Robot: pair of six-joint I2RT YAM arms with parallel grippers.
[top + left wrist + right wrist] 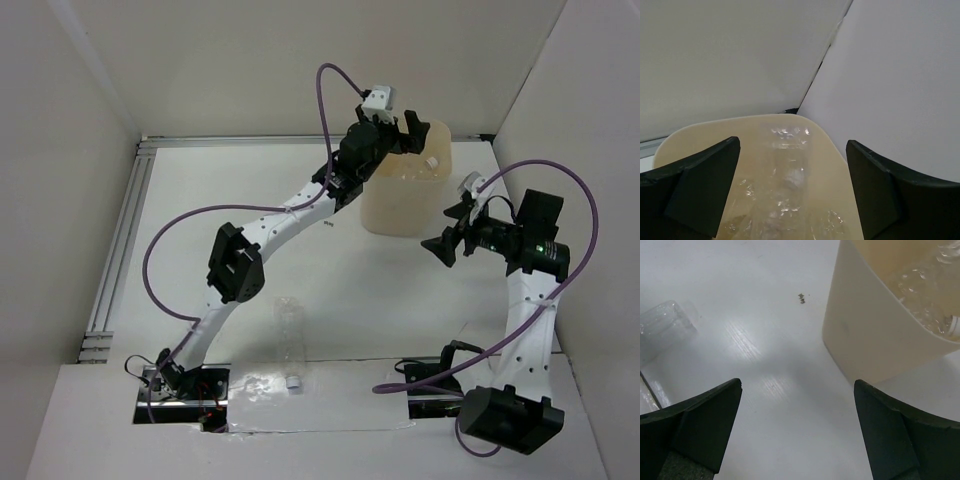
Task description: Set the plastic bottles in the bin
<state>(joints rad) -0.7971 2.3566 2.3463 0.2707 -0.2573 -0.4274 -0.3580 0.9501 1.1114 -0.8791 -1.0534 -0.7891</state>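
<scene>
The beige bin point(408, 205) stands at the back centre-right of the table. Clear bottles lie inside it point(787, 175), one white cap showing point(433, 161). My left gripper point(398, 128) hangs open and empty over the bin's opening; a clear bottle lies between and below its fingers in the left wrist view. One clear bottle with a white cap point(289, 340) lies on the table near the front. My right gripper point(450, 228) is open and empty, just right of the bin, above bare table. In the right wrist view the bin point(875, 340) is at upper right and a bottle's end point(662, 325) at far left.
White walls enclose the table on three sides. An aluminium rail point(118, 250) runs along the left edge. A strip of clear film point(300, 400) lies at the front edge between the arm bases. A small dark speck point(801, 299) lies on the table near the bin.
</scene>
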